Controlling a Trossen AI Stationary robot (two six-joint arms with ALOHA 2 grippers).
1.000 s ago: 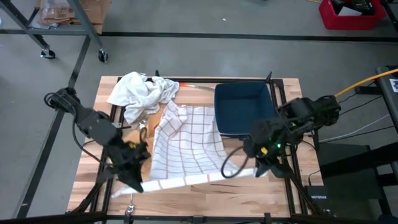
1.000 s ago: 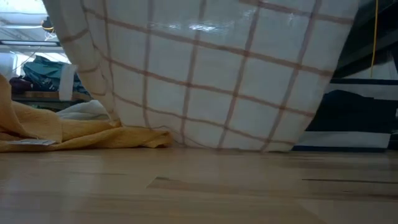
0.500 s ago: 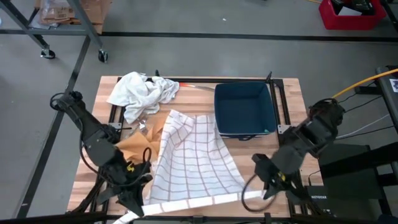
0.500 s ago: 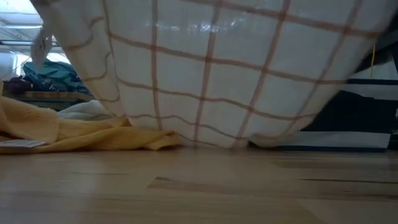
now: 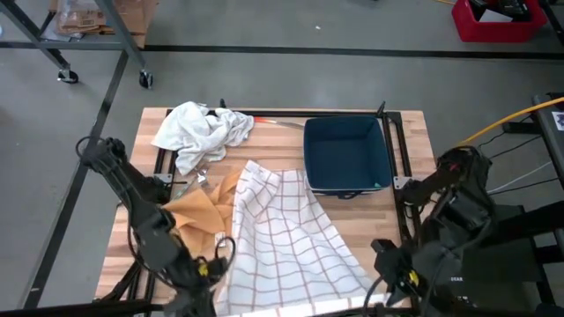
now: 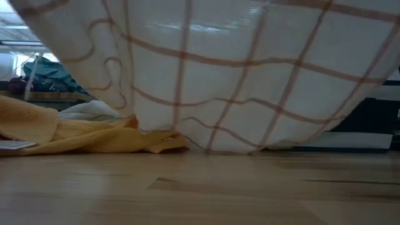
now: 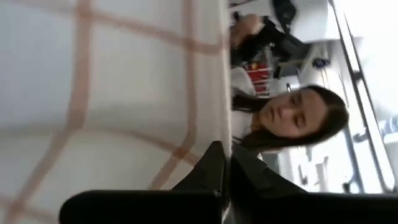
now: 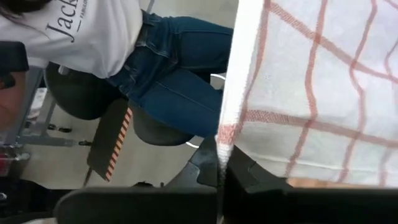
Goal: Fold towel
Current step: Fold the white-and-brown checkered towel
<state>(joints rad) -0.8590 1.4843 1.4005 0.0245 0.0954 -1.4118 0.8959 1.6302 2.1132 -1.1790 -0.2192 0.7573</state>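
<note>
The towel [image 5: 286, 233], white with thin red-brown checks, stretches from the middle of the table to its near edge. Its far end [image 6: 206, 145] lies on the wood, while the near part is raised. At the near left, my left gripper [image 5: 208, 283] is shut on the towel. At the near right, my right gripper [image 5: 388, 282] is shut on it too. In the low view the towel [image 6: 237, 69] hangs like a curtain across the upper picture. My left gripper pinches the towel's edge [image 7: 214, 134] at its near-left corner between its two fingers [image 7: 208, 177]. The fingers lie about level. The cloth runs away from them raised off the table. My right gripper pinches the towel's near-right corner [image 8: 225, 134], at the white hem [image 8: 239, 68], between its two fingers [image 8: 205, 165]. It comes slanting down from the near right. The corner is lifted clear, and the hem runs fairly straight toward the other gripper.
A yellow cloth [image 5: 198, 211] lies crumpled left of the towel, and a white cloth [image 5: 198, 132] is bunched at the far left. A dark blue bin [image 5: 346, 154] stands at the far right. People show beyond the table in both wrist views.
Both grippers have moved toward the table's near edge, the right one also toward the right, and the left one has rolled. The towel's near edge has gone with them and spread wider. Its far end has slid a little nearer along the wood.
</note>
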